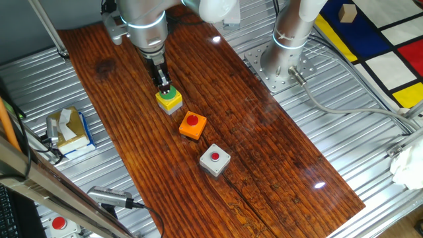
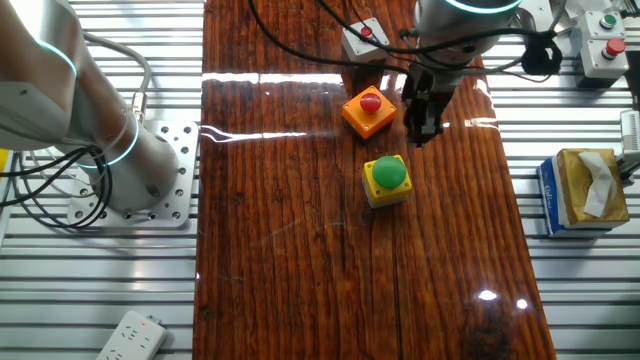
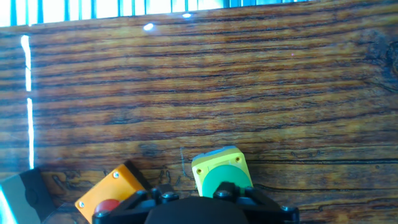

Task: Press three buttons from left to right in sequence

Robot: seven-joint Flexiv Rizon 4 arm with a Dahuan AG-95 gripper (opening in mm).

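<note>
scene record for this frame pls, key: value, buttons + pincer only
surface: wooden board
green button on yellow box: first in the row, nearest the pincer
red button on orange box: middle of the row
red button on grey box: far end of the row
row layout: diagonal line, boxes apart from each other
pincer: well higher than the green button; the other fixed view shows it off to the side, so no contact
pincer state: cannot tell
</note>
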